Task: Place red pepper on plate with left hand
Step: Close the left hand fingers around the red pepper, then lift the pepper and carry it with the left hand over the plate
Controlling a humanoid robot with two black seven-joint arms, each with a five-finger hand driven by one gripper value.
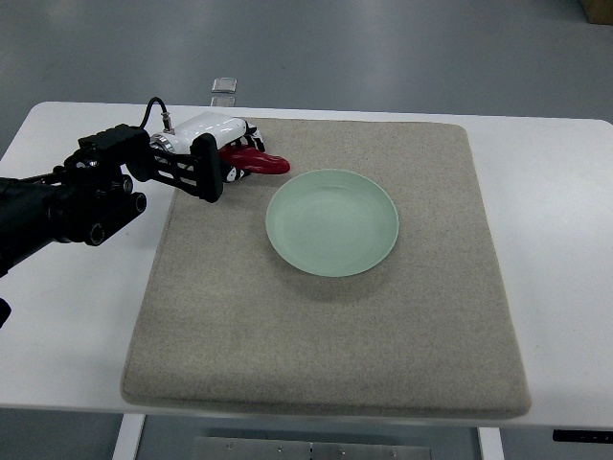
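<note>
Bright even overhead light, soft shadows

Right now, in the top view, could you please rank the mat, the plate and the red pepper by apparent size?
Largest to smallest:
1. Beige mat, covering most of the white table.
2. Pale green plate.
3. Red pepper, partly hidden by the left hand grasping it, yet clearly the smallest.

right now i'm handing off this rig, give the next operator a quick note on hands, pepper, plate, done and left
Left hand: at the mat's far left corner, fingers closed around the red pepper.
Right hand: not in view.
Red pepper: beside the plate's far left rim; whether it is lifted off the mat cannot be told.
Plate: pale green, empty, mid-mat.
Done: pepper grasped.
Left: carry it right, over the plate, and release.
</note>
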